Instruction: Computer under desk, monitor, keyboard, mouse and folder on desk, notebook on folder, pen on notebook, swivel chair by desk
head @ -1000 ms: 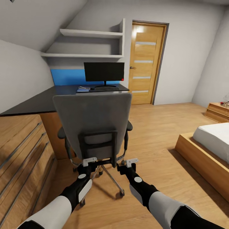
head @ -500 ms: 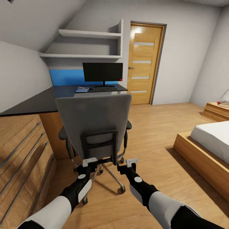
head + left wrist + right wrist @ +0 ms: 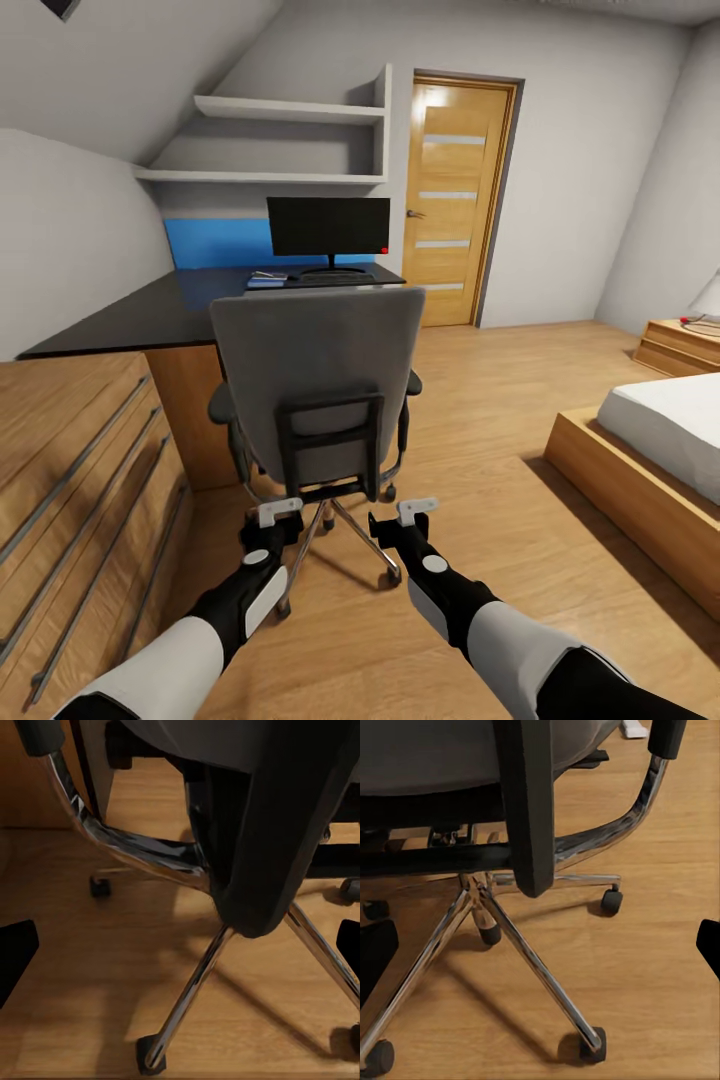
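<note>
The swivel chair [image 3: 318,375] stands with its grey back toward me, in front of the black desk [image 3: 130,318]. At the desk's far end stands the monitor [image 3: 328,226], with the keyboard [image 3: 335,279] before its foot. Left of that lies the blue folder [image 3: 262,284] with the dark notebook [image 3: 266,276] on it. Pen and mouse are too small to make out, and the computer is hidden. My left gripper [image 3: 277,517] and right gripper [image 3: 400,517] are open, just behind the chair's lower back and apart from it. The chair's star base [image 3: 187,982] [image 3: 525,952] lies ahead of both wrists.
A light wooden drawer cabinet [image 3: 80,480] runs along my left. A wooden bed frame [image 3: 640,500] and nightstand [image 3: 685,350] are at the right, a door [image 3: 455,200] beyond the desk, wall shelves [image 3: 280,140] above it. Open wooden floor lies between chair and bed.
The chair has rolled away from my grippers and a little right, toward the desk. The view has shifted slightly. Both grippers stay open at the same spot in the picture.
</note>
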Robot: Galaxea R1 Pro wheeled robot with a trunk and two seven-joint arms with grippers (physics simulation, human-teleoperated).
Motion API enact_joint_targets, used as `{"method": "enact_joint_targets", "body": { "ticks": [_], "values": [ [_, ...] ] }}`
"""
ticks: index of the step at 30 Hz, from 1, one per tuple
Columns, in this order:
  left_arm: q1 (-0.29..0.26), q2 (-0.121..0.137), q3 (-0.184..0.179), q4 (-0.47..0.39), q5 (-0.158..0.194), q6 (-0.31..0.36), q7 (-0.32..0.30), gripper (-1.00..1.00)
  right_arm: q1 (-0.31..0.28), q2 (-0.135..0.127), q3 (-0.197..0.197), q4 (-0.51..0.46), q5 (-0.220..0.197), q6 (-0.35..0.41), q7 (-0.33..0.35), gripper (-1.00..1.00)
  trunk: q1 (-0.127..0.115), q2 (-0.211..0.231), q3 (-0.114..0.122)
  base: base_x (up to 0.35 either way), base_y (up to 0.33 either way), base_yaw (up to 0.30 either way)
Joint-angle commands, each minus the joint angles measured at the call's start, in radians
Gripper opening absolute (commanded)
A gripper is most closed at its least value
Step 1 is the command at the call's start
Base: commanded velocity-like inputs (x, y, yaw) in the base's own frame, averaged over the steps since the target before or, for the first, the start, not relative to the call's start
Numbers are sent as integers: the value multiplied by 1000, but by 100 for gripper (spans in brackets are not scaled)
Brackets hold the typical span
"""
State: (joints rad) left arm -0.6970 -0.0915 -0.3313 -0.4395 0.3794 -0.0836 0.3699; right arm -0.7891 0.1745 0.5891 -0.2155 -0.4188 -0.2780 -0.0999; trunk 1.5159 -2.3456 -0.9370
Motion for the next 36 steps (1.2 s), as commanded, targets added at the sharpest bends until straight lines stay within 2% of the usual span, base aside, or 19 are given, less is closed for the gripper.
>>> {"method": "enact_joint_targets", "body": {
  "ticks": [1, 5, 9, 10, 14, 15, 17, 18, 22, 24, 30, 32, 36],
  "values": [
    [-1, 3, -7, 3, 11, -5, 7, 100, -1, -2, 6, 1, -7, -3, -6, 100, 0, 0, -1, -19, 11, 0],
    [-1, 13, -4, 9, 13, -5, 9, 100, -1, -16, -8, 0, -7, -2, -8, 100, 0, 0, -1, -11, 6, 0],
    [-1, 30, 30, 12, 22, -5, 12, 100, -1, -29, -48, -2, -7, -1, -11, 100, 0, 0, -1, -4, 2, 0],
    [-1, 38, 63, 12, 25, -4, 14, 100, -1, -36, -66, -3, -8, 0, -13, 100, 0, 0, -1, -2, 1, 0],
    [-1, 57, 156, 12, 29, -1, 23, 100, -1, -57, -104, -6, -8, -1, -25, 100, 0, 0, -1, -1, 0, 0],
    [-1, 69, 202, 10, 29, 1, 30, 100, -1, -68, -128, -7, -10, -1, -34, 100, 0, 0, -1, 0, 0, 0],
    [-1, 81, 238, 9, 30, 2, 38, 100, -1, -79, -155, -8, -11, -1, -41, 100, 0, 0, -1, 0, 0, 0],
    [-1, 96, 263, 8, 31, 3, 44, 100, -1, -89, -185, -9, -12, -1, -45, 100, 0, 0, -1, 0, 0, 0],
    [-1, 132, 299, -2, 34, 1, 50, 100, -1, -109, -248, -10, -13, -1, -51, 100, 0, 0, -1, 0, 0, 0],
    [-1, 141, 316, -13, 36, 1, 51, 100, -1, -114, -261, -11, -13, -1, -52, 100, 0, 0, -1, 0, 0, 0],
    [-1, 154, 430, -47, 45, 2, 52, 100, -1, -120, -282, -13, -14, -7, -53, 100, 0, 0, -1, 0, 0, 0],
    [-1, 156, 448, -51, 46, 2, 52, 100, -1, -119, -284, -14, -14, -9, -53, 100, 0, 0, -1, 0, 0, 0],
    [-1, 157, 461, -53, 46, 1, 52, 100, -1, -119, -285, -14, -14, -10, -52, 100, 0, 0, -1, 0, 0, 0]
  ]
}}
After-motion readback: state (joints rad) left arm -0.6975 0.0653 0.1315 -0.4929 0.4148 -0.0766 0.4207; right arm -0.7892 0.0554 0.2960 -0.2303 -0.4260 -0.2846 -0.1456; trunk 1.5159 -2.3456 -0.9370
